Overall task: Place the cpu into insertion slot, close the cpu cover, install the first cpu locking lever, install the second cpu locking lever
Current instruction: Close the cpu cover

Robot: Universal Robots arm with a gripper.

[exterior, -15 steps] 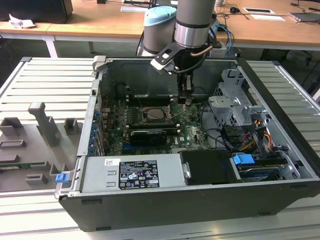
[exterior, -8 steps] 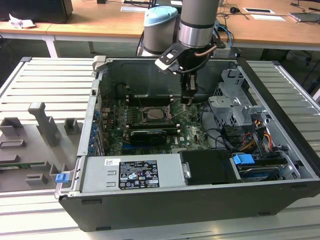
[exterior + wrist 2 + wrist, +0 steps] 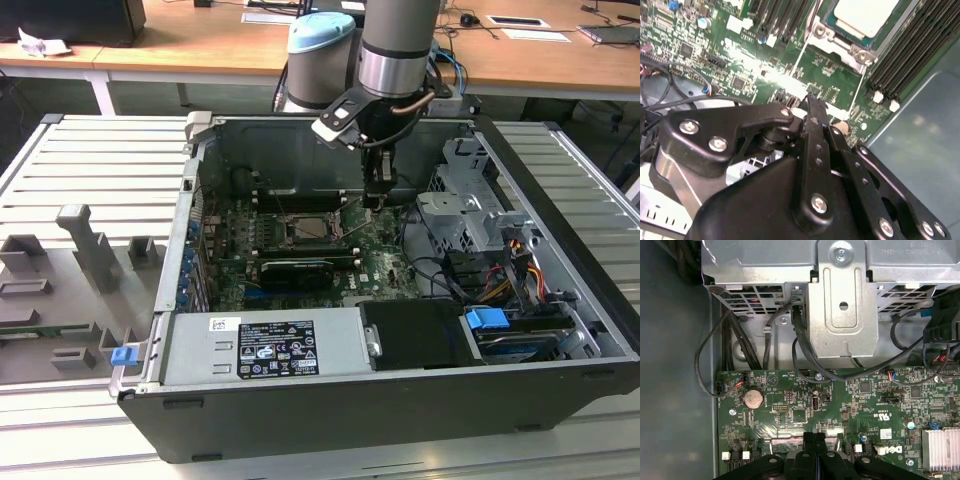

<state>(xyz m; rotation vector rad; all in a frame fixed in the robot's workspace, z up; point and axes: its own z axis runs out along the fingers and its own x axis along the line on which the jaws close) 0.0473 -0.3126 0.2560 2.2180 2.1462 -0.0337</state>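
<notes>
hand (image 3: 811, 102) pressed together above motherboard (image 3: 830, 80) | second wrist view: cpu (image 3: 865, 15) in insertion slot (image 3: 839, 47) | first wrist view: coin cell (image 3: 753, 398)

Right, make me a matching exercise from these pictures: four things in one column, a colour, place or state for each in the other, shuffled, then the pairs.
Things
1. cpu
2. gripper
3. coin battery
4. plastic drive tab

Descriptions
A. round and silver
B. black, shut, low over the green motherboard
C. bright blue, toward the exterior view's right
D. pale square face, between rows of long black memory slots

Pairs: 1-D, 2-B, 3-A, 4-C
</notes>
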